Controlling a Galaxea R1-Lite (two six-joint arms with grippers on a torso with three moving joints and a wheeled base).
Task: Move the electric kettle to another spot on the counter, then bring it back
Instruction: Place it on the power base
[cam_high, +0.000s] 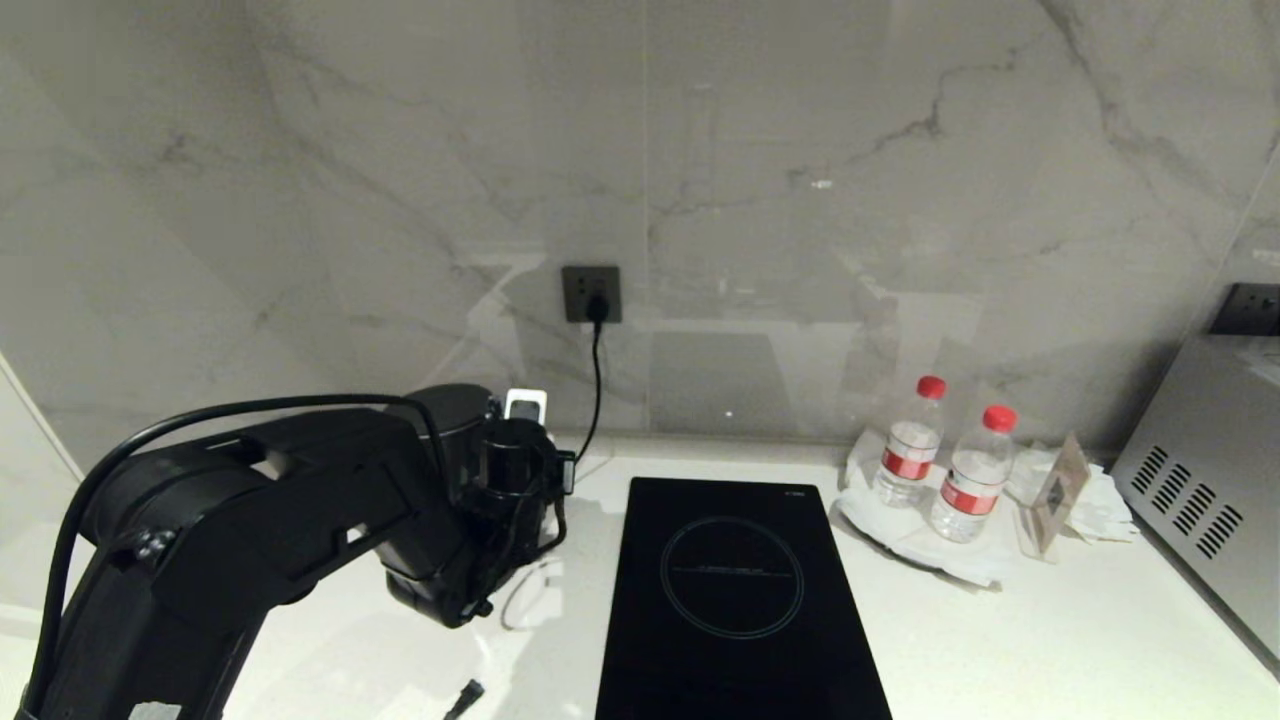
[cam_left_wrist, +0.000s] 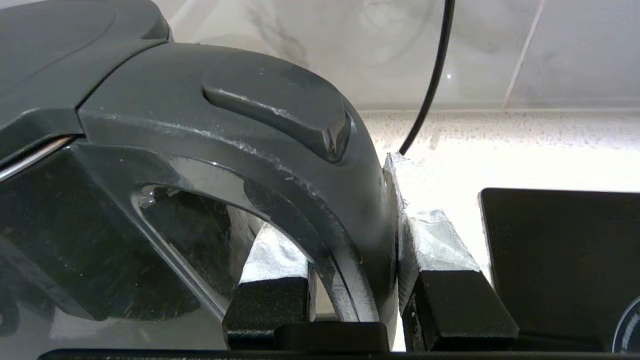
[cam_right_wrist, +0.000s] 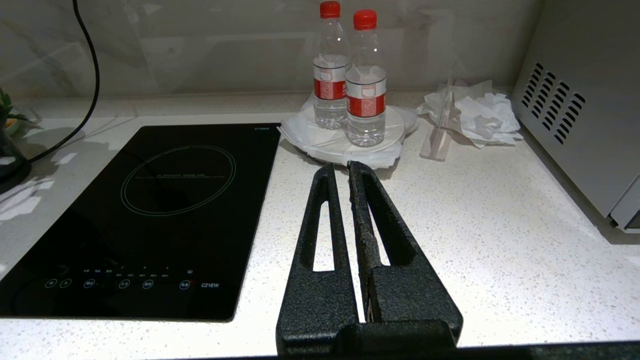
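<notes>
Left wrist view — left gripper (cam_left_wrist: 350, 250) clamps electric kettle (cam_left_wrist: 150, 150) handle.

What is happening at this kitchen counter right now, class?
The robot's left gripper is shut on the loop handle of the black electric kettle, one finger inside the loop and one outside. The kettle is at the back left of the white counter, beside the induction hob. The right gripper hangs idle above the counter, fingers together, near two water bottles.

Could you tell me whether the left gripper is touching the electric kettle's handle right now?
Touching. In the left wrist view the left gripper has one finger inside the electric kettle handle loop and one outside, pressed against it.
</notes>
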